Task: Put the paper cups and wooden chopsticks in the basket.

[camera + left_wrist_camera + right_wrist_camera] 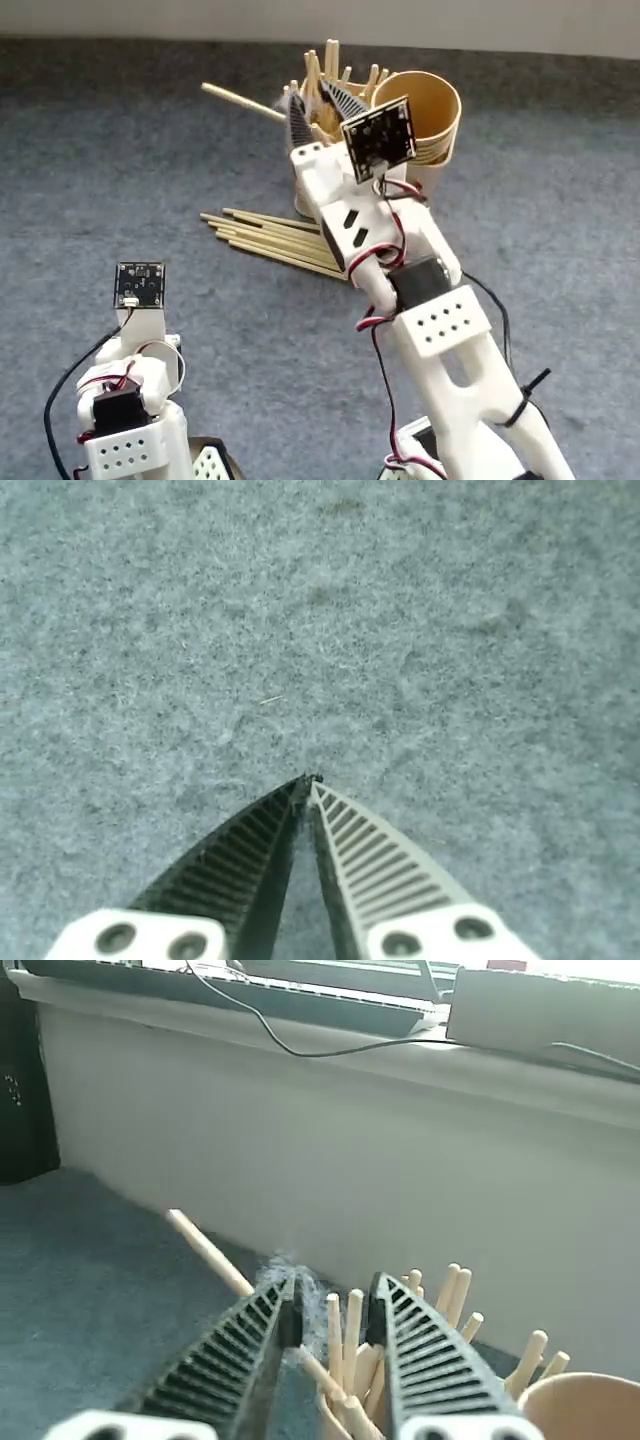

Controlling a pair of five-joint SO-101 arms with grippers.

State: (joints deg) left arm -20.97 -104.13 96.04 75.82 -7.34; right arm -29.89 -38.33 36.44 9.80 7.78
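Our left claw (pixel 312 780) shut, well apart from cup (pixel 432 118); right claw (pixel 335 1290) open astride upright chopsticks (pixel 352 1335) just beside cup; loose chopsticks (pixel 275 240) on carpet (pixel 120 170) near cup.

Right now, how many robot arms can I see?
2. The left arm sits low over bare carpet; the right arm is stretched out, its open jaws at upright chopsticks beside the paper cups.

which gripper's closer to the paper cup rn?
Right. The right gripper is at the upright chopsticks just beside the paper cup. The left gripper sits over bare carpet, far back from it.
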